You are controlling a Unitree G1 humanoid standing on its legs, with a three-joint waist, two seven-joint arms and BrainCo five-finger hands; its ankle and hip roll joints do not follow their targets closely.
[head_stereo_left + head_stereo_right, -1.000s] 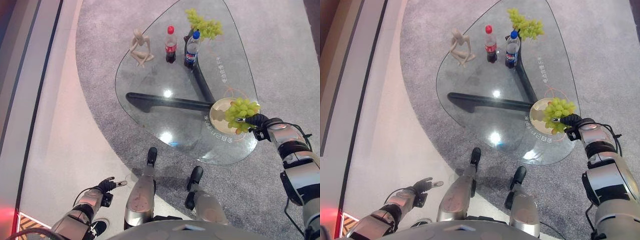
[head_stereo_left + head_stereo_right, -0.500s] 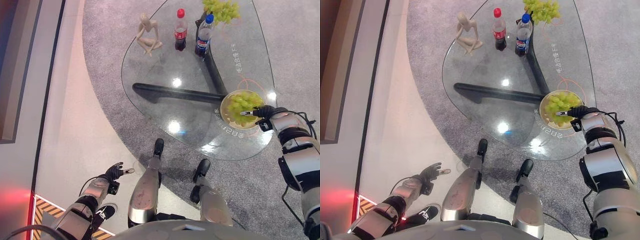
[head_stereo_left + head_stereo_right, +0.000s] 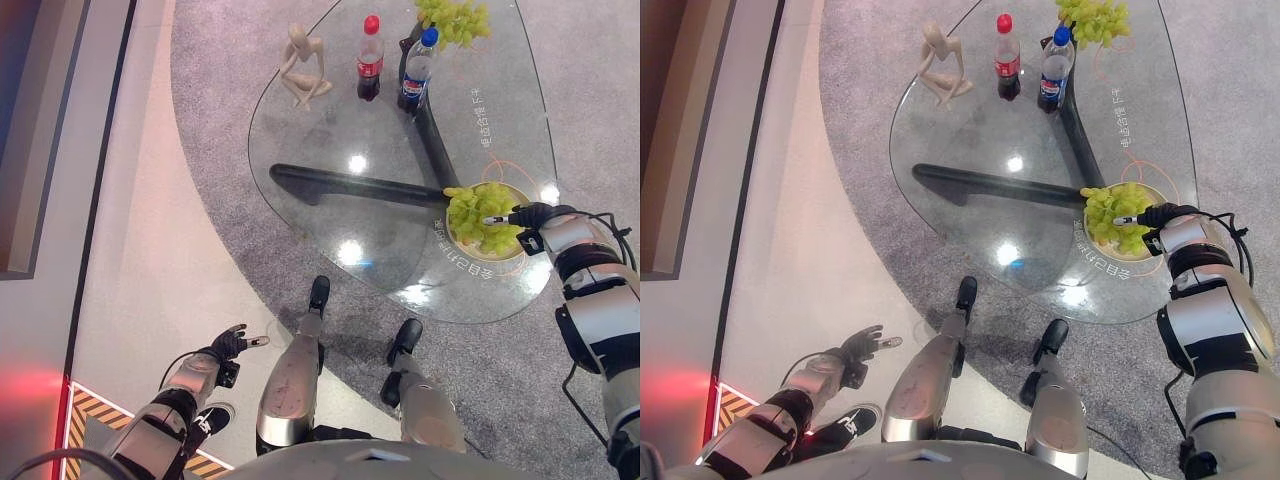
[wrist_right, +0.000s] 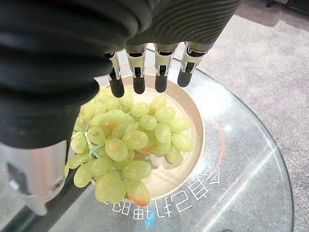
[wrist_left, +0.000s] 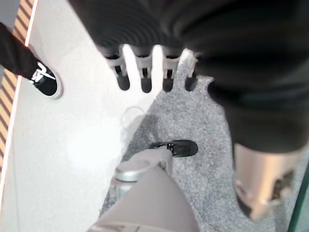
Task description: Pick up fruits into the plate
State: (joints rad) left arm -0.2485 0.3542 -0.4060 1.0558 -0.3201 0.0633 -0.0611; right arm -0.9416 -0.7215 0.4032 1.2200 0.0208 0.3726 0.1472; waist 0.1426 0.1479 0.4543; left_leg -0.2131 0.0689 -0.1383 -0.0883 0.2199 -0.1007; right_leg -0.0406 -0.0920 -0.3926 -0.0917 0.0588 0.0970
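Note:
A bunch of green grapes (image 4: 120, 145) lies in the round cream plate (image 4: 189, 121) near the right edge of the glass table (image 3: 340, 150). My right hand (image 3: 535, 214) hovers well above the plate's right side, open, with straight fingers (image 4: 137, 79) above the grapes and nothing in its grasp. A second bunch of green grapes (image 3: 455, 18) lies at the table's far end. Low at the left, beside the table and above the floor, my left hand (image 3: 228, 343) hangs open and holds nothing, its fingers (image 5: 142, 72) straight.
A red-capped cola bottle (image 3: 369, 58) and a blue-capped cola bottle (image 3: 416, 70) stand at the far side of the table, beside a beige seated figurine (image 3: 303, 65). A person's black shoe (image 5: 46, 81) is on the floor at the left.
The camera has shifted, so the whole scene sits higher and more to the right. My right hand stays over the plate with the grapes beneath it. The left hand has hardly moved.

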